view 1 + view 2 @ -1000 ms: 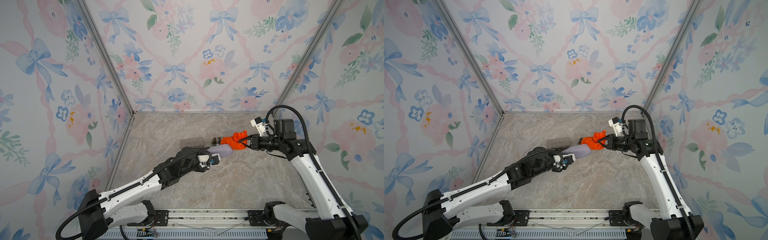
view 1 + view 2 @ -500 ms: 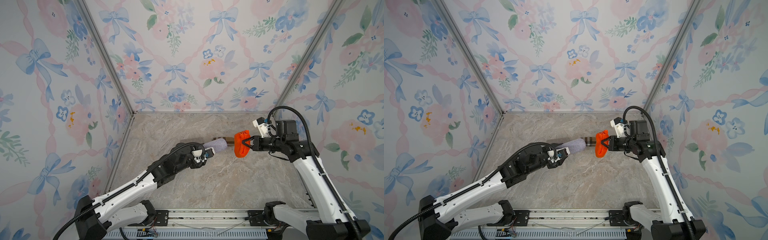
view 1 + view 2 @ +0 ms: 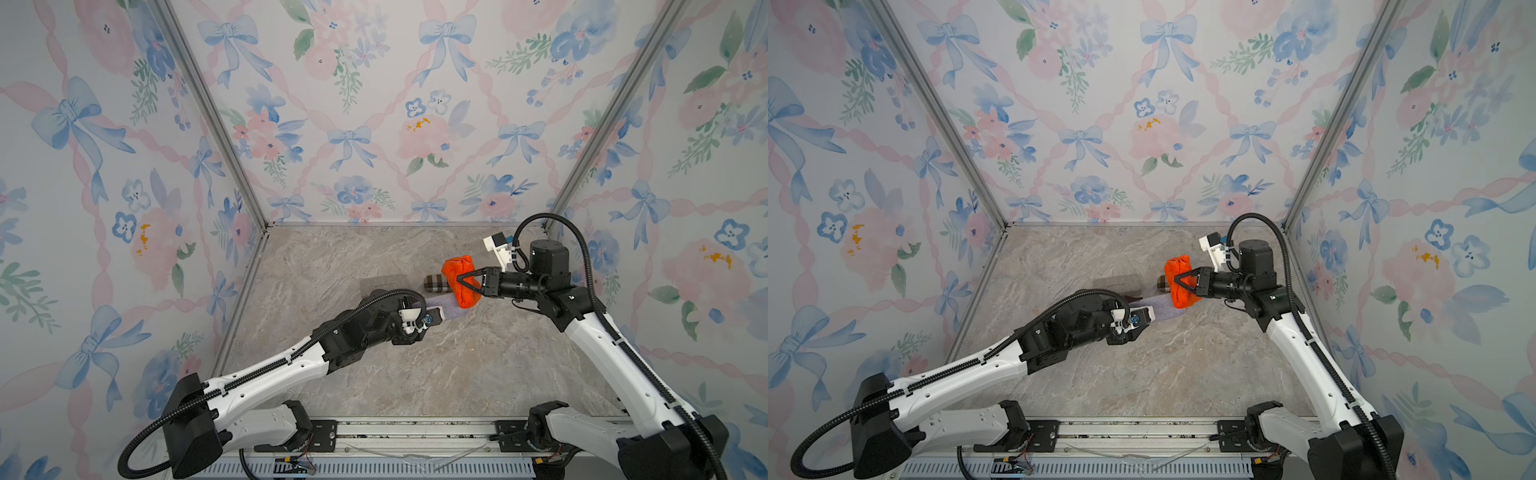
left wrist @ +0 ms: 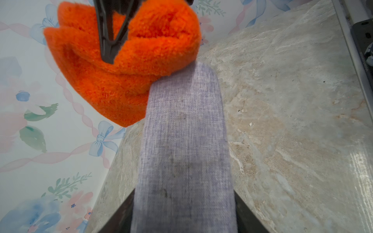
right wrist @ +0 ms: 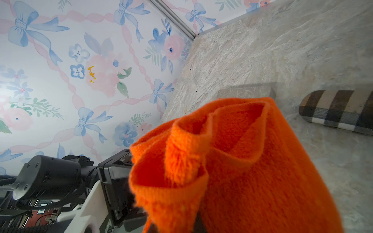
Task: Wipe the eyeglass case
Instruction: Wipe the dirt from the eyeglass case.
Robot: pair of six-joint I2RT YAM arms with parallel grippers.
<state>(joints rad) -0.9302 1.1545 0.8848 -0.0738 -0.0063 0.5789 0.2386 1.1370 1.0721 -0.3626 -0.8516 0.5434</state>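
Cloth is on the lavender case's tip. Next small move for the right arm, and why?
Probably drag the right claw and its orange cloth along the lavender case toward the left claw holding it: the cloth touches only the far tip, and faint dark marks show farther down the fabric.

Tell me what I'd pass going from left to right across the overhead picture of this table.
left arm → lavender eyeglass case → orange cloth → right arm
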